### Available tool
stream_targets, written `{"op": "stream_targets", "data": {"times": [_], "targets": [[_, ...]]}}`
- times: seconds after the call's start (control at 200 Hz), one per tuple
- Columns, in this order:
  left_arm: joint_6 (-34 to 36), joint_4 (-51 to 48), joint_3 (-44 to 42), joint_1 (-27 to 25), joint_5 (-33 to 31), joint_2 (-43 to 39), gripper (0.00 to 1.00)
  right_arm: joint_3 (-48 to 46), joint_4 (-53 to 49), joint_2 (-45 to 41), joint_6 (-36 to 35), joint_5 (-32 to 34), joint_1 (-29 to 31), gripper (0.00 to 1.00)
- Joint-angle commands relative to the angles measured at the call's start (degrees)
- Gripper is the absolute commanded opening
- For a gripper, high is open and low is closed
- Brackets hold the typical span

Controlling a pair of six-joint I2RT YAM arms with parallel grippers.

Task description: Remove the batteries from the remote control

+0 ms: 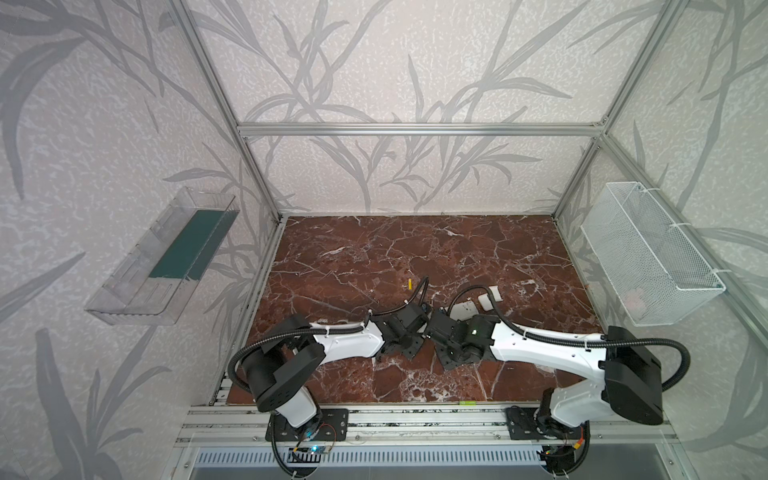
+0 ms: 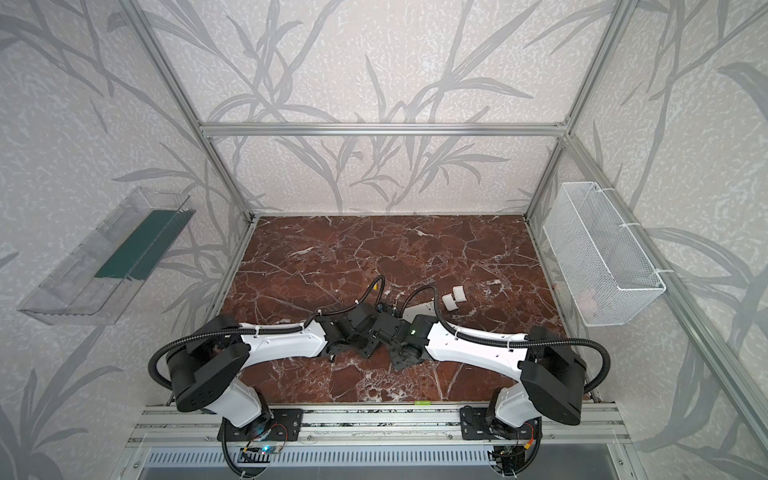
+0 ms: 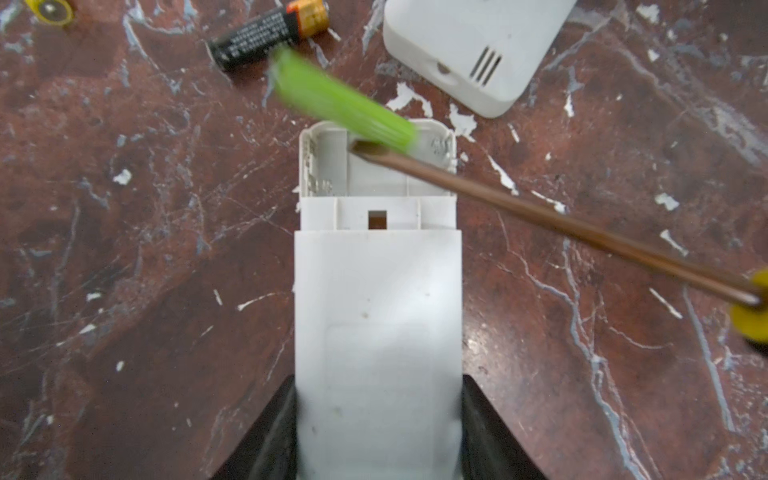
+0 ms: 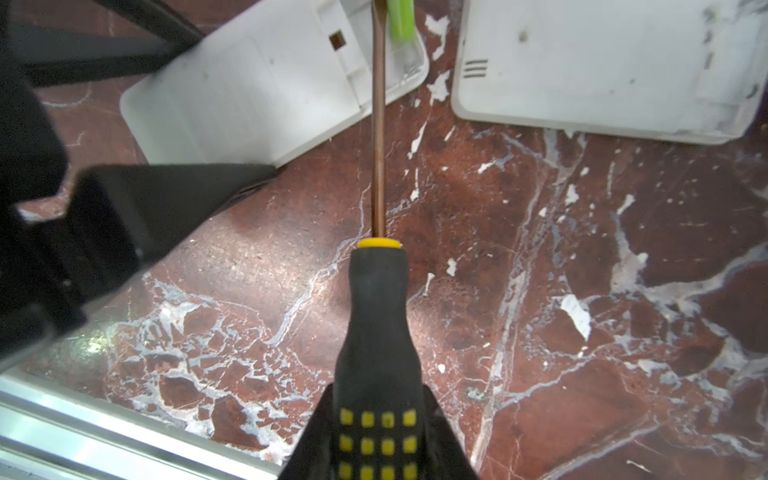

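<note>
Inspecting the scene from the left: the yellow cell [image 1: 409, 284] lies flat on the marble table [image 1: 332, 257], just left of centre in a top view. Its long axis runs roughly up the frame, well apart from my tools.

At lower centre of both top views, my left gripper [image 3: 378, 419] is clamped on the two long sides of the white remote [image 3: 376, 299]. The remote's back faces up and its battery bay is open at the far end.

Beyond the bay, a black-and-orange cell [image 3: 266, 35] rests on the table. The green cell [image 3: 345, 104] is blurred. One end sits over the bay's end wall at the screwdriver [image 3: 540, 216] tip. The other end points out toward the black-and-orange cell, so its axis runs oblique to the remote's length. I cannot tell whether it rests on the rim.

A second remote [image 3: 473, 45] lies just beside. Right of centre, my right gripper [image 4: 378, 440] is clenched on the screwdriver handle.

Assessment: the green cell is light, rigid, smooth and round, so it is likely to roll or slip. It should be gripped across mid-barrel, with the jaws square to its axis.
</note>
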Motion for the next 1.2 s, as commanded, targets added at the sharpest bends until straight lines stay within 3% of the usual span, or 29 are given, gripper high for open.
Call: {"op": "stream_targets", "data": {"times": [0.0, 0.32, 0.365, 0.44, 0.475, 0.505, 0.52, 0.71, 0.865, 1.005, 1.195], "targets": [[-0.6, -3.3, -0.4, -0.9, 2.8, 1.9, 0.0, 0.0, -1.8, -1.9, 0.3, 3.4, -0.4, 0.0], [-0.9, -2.4, -1.1, -0.8, 0.7, 1.7, 0.02, -0.6, -0.7, -3.2, -0.3, 3.9, -1.1, 0.0], [-1.3, -2.1, -1.1, -0.7, 0.1, 1.8, 0.11, -1.3, 0.2, -3.9, -0.8, 3.8, -1.9, 0.0], [-1.4, -1.4, -1.5, -0.5, 0.2, 1.7, 0.37, -3.0, 2.4, -5.6, -1.6, 3.2, -4.7, 0.0], [-1.4, -0.7, -1.8, -0.4, 0.1, 1.2, 0.6, -3.8, 3.3, -6.6, -2.0, 3.0, -5.9, 0.0], [-1.3, 0.0, -2.3, -0.4, 0.2, 0.6, 0.95, -4.5, 3.9, -7.3, -2.3, 3.1, -6.9, 0.0], [-1.2, 0.2, -2.5, -0.4, 0.2, 0.1, 0.99, -4.9, 4.3, -7.7, -2.5, 3.0, -7.4, 0.0], [-0.8, 2.6, -3.7, 1.0, -2.4, -8.5, 0.99, -11.5, 9.7, -12.0, -5.5, 0.4, -11.9, 0.1], [-1.9, 1.7, 0.9, 8.9, 0.3, -10.4, 0.99, -13.9, 11.4, -12.1, -6.9, -0.7, -12.8, 0.23], [-3.1, -0.1, 10.1, 17.5, 2.4, -5.6, 0.99, -15.5, 13.8, -11.3, -7.3, -2.4, -13.6, 0.32], [-1.8, -6.9, 28.6, 24.8, 2.7, 6.7, 0.99, -15.5, 15.1, -11.1, -8.7, -3.5, -14.3, 0.49]]}}
